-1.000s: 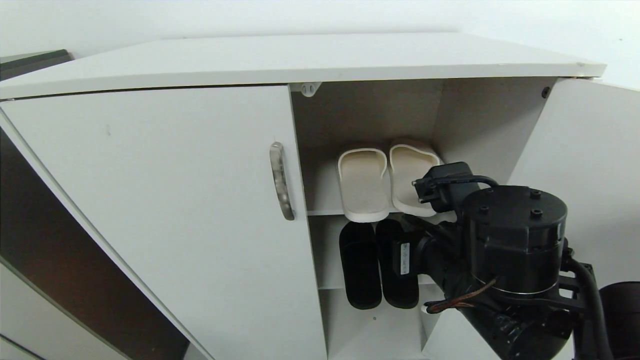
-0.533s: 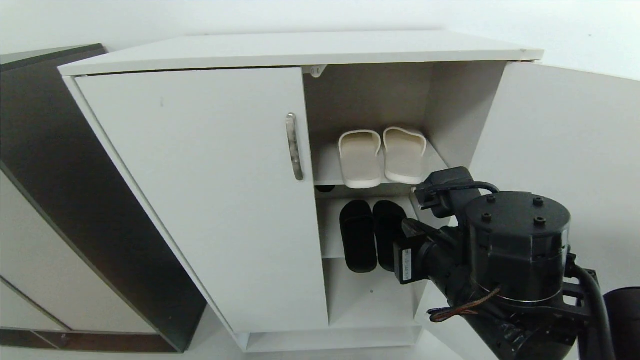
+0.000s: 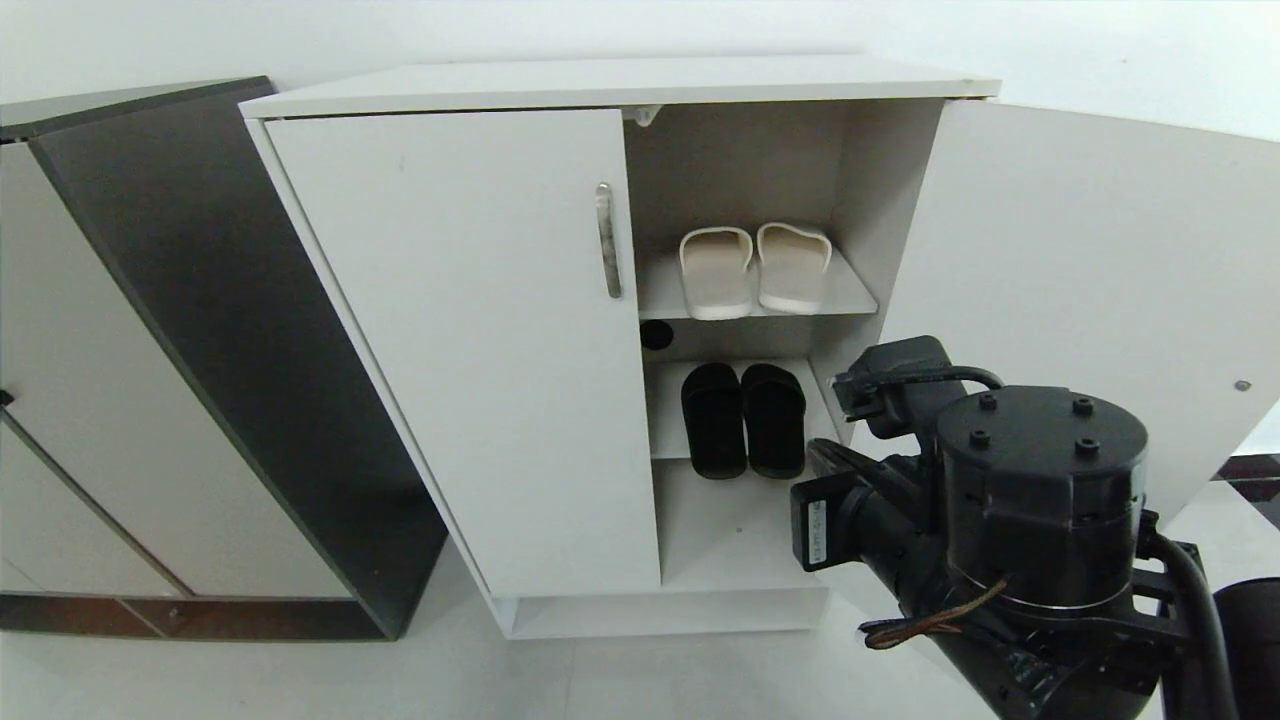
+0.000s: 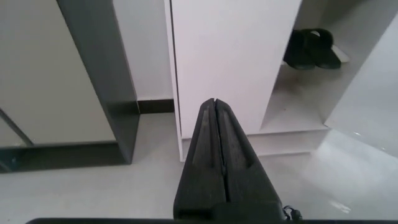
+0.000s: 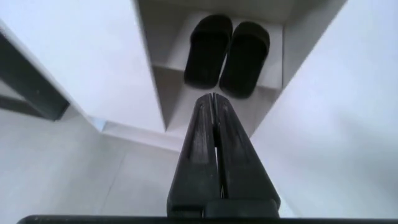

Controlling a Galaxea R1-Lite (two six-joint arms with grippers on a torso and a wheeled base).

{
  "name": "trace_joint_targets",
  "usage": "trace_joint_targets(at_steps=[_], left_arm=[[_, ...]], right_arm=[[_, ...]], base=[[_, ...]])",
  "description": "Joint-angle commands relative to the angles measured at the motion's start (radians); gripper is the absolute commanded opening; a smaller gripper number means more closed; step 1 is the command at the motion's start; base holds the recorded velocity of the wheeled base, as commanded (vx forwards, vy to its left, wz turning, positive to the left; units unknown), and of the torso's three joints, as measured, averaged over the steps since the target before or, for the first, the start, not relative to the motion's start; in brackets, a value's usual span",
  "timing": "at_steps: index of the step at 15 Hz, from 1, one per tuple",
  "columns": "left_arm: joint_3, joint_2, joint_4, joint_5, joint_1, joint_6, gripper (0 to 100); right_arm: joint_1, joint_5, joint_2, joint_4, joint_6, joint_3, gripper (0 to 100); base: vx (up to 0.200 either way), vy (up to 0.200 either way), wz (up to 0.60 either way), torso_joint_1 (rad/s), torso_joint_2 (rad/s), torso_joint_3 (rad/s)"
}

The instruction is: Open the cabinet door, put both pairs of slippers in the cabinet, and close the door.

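Note:
The white cabinet point(image 3: 600, 85) stands with its right door point(image 3: 1080, 290) swung wide open and its left door point(image 3: 470, 330) closed. A cream pair of slippers point(image 3: 755, 268) rests on the upper shelf. A black pair of slippers point(image 3: 743, 418) point(image 5: 227, 56) point(image 4: 312, 48) lies on the shelf below. My right gripper point(image 5: 214, 102) is shut and empty, hanging in front of the open compartment below the black pair. My left gripper point(image 4: 214, 106) is shut and empty, low over the floor before the closed left door.
A dark-sided cabinet point(image 3: 200, 330) stands to the left of the white one. The left door carries a metal handle point(image 3: 607, 240). Pale floor tiles point(image 3: 600, 680) spread in front. The bottom compartment point(image 3: 730, 530) holds nothing.
The whole head view has pulled back from the cabinet, so the camera has moved away and more floor and the left cabinet show. The slippers have stayed on their shelves.

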Motion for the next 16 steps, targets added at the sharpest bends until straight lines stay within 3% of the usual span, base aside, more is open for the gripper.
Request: trace_joint_targets(at_steps=[1, 7, 16], left_arm=[[0.000, 0.000, 0.000, 0.000, 0.000, -0.001, 0], [0.000, 0.000, 0.000, 0.000, 0.000, -0.001, 0], [0.000, 0.000, 0.000, 0.000, 0.000, -0.002, 0]], right_arm=[[-0.001, 0.000, -0.003, -0.001, 0.000, 0.006, 0], [-0.025, 0.004, -0.002, -0.033, -0.008, 0.020, 0], [-0.033, 0.008, 0.004, -0.033, -0.015, 0.021, 0]], base=[[-0.200, 0.000, 0.00, 0.007, 0.01, 0.002], [-0.200, 0.000, 0.00, 0.002, 0.00, 0.003], [0.000, 0.000, 0.00, 0.000, 0.00, 0.000]])
